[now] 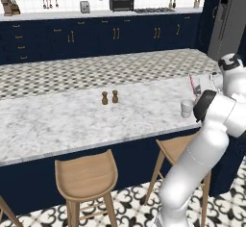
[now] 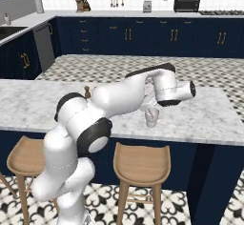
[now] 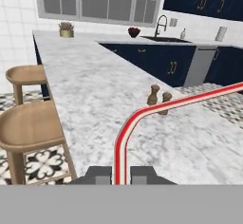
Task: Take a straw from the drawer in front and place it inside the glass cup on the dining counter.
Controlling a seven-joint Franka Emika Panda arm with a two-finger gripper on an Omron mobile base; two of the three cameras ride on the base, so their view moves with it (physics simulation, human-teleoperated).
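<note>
Kitchen, big room: navy cabinets [image 1: 96,33] along the back wall w/ white tile above, patterned floor [image 1: 96,69] between them and the dining counter [image 1: 72,120]. That desk is a long marble slab on a navy base, wooden bar stools [image 1: 86,175] tucked under the near edge. Marble looks hard, smooth, level, so a light cup could skid if nudged.

On the desk: two small brown shakers [image 1: 110,97] mid-slab, well apart from the glass cup [image 1: 187,108], which stands upright near the right end, close to the near edge.

Gripper [image 3: 120,174] is up over that end, jaws narrow, pinched on the straw [image 3: 142,118]. In the hand view the straw rises between the tips, bends over, and its long run heads off to the right. From the left base view the red-pink line [image 1: 194,86] stands just above and behind the cup; can't tell if its tip is inside the rim.

Handling, my read: straw is v. light, thin, prob. flexible and slick, so it can twist or slip in the pinch. Hold near the bend looks ok; firm squeeze not needed. Cup is light, tips easily if the straw drags its rim.
</note>
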